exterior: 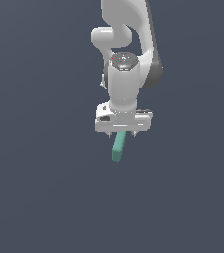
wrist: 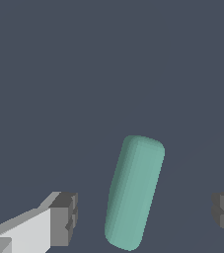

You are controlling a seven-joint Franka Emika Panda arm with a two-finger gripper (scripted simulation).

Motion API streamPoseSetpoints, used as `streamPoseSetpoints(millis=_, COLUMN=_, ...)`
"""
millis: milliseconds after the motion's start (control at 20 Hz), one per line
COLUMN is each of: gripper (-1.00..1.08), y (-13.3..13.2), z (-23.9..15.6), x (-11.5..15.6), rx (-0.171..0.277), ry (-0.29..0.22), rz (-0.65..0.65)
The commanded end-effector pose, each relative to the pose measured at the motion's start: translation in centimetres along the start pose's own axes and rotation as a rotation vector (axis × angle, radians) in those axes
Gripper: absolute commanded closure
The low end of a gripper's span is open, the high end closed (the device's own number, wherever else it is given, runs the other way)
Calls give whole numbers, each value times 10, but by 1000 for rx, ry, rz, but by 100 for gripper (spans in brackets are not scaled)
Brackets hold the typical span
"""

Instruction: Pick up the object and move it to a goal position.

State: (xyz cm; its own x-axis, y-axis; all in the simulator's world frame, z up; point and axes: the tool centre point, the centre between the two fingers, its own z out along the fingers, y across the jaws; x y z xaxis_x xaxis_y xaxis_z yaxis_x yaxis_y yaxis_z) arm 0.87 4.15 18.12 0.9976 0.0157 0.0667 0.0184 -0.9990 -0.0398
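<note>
**Ana:** Wrist view is showing the hand (wrist: 142,217) standing wide open, a dark pad at each side with bare gaps between the pads and the teal bar (wrist: 134,192). Nothing is being gripped.

**Ben:** So the bar is sitting between the fingers (wrist: 64,217) but touching neither one?

**Ana:** Right. It is lying flat on the grey worktop (wrist: 84,74), its long axis running roughly across the line on which the fingers close, slightly tilted. In the exterior view the hand (exterior: 123,132) is hanging directly over it, with the bar (exterior: 118,147) poking out below the white body.

**Ben:** How are you expecting it to handle?

**Ana:** I am judging it as light and stiff: small, solid-looking, narrower than the hand. The matte faces are looking grippy enough, though the rounded edges could be letting it roll if only a corner is pinched.

**Ben:** Where should the hold go?

**Ana:** Across the two long flat sides, near the middle of its length, so that it is not swinging when lifted. I am seeing no goal marker in either view.
</note>
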Motion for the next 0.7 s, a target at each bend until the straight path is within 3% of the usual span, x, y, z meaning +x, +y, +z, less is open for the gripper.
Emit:
streamPoseSetpoints(millis=0, gripper=-92, y=0, z=0, x=0, rx=0, ry=0, rz=0)
streamPoseSetpoints(millis=650, gripper=-92, y=-20, z=13, x=-14, rx=14, ry=-44, rz=-38)
